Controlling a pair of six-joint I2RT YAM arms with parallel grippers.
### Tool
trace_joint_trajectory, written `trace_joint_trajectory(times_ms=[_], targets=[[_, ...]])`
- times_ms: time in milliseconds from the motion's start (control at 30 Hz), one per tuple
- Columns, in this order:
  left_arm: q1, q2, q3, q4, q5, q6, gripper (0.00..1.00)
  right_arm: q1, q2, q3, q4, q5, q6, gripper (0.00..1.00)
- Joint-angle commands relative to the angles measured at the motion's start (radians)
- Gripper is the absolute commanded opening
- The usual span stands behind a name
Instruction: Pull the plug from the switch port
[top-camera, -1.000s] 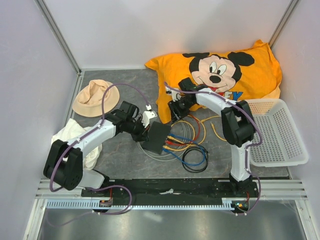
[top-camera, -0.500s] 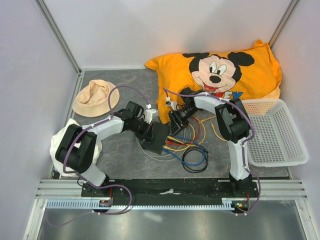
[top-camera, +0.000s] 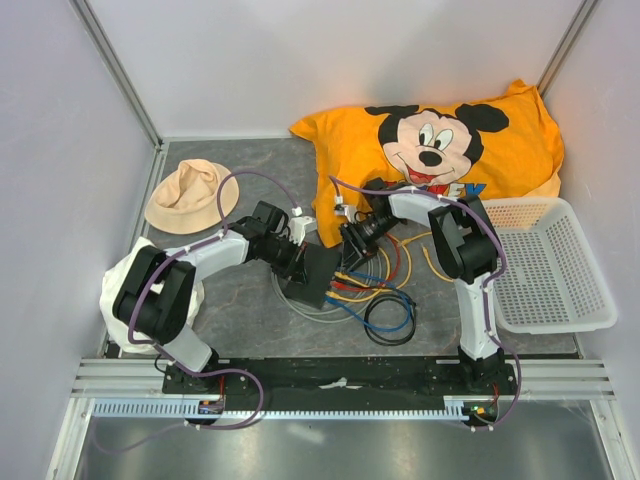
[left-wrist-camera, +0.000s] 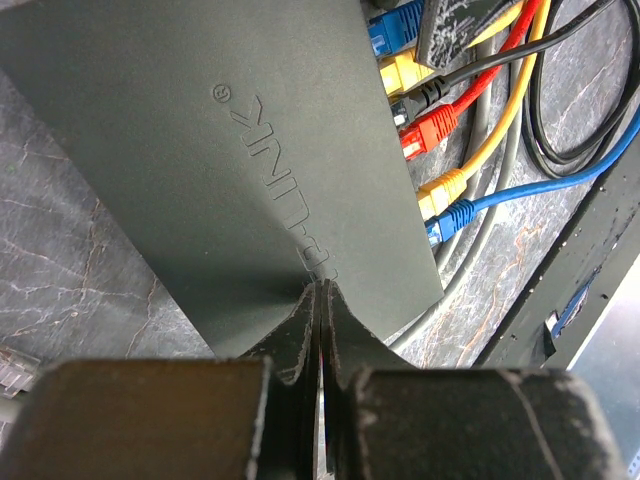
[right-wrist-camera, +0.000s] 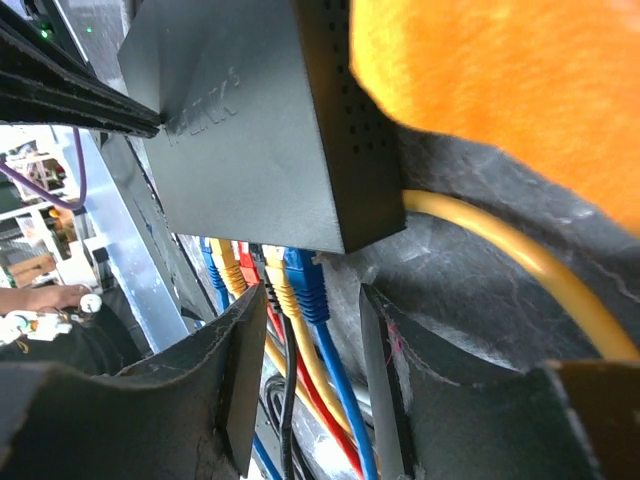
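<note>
The switch (top-camera: 320, 276) is a flat dark grey box lying mid-table; it fills the left wrist view (left-wrist-camera: 220, 170). Coloured plugs sit in a row along its right side: blue (left-wrist-camera: 395, 28), yellow (left-wrist-camera: 405, 70), black, red (left-wrist-camera: 430, 128), yellow and blue. My left gripper (left-wrist-camera: 318, 292) is shut, its tips resting on the switch's top near the left edge (top-camera: 298, 258). My right gripper (right-wrist-camera: 305, 340) is open at the port side (top-camera: 350, 243). An end blue plug (right-wrist-camera: 305, 280) and a yellow plug (right-wrist-camera: 278, 285) lie between its fingers, untouched.
An orange Mickey Mouse pillow (top-camera: 440, 150) lies just behind the switch and crowds the right wrist. Coiled coloured cables (top-camera: 378, 290) trail toward the front. A white mesh basket (top-camera: 550, 265) stands at right. At left are a tan hat (top-camera: 190, 195) and a white cloth (top-camera: 125, 275).
The left arm moved down and its shut gripper came to rest on the switch. The right gripper dropped from the pillow's edge down to the row of plugs.
</note>
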Motion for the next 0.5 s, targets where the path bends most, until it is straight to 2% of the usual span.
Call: trace_joint_trajectory(times_ms=[0,133,467], targets=[[-0.005,0.015,0.002,0.006,-0.048,-0.009,0.02,-0.025,0.024,-0.016,0.083,-0.049,0.036,0.49],[-0.008,0.016,0.002,0.003,-0.048,-0.006,0.02,-0.048,0.038,-0.016,0.140,-0.069,0.108,0.47],[-0.011,0.024,0.008,0.000,-0.048,-0.006,0.02,-0.045,0.053,0.005,0.133,-0.155,0.119,0.42]])
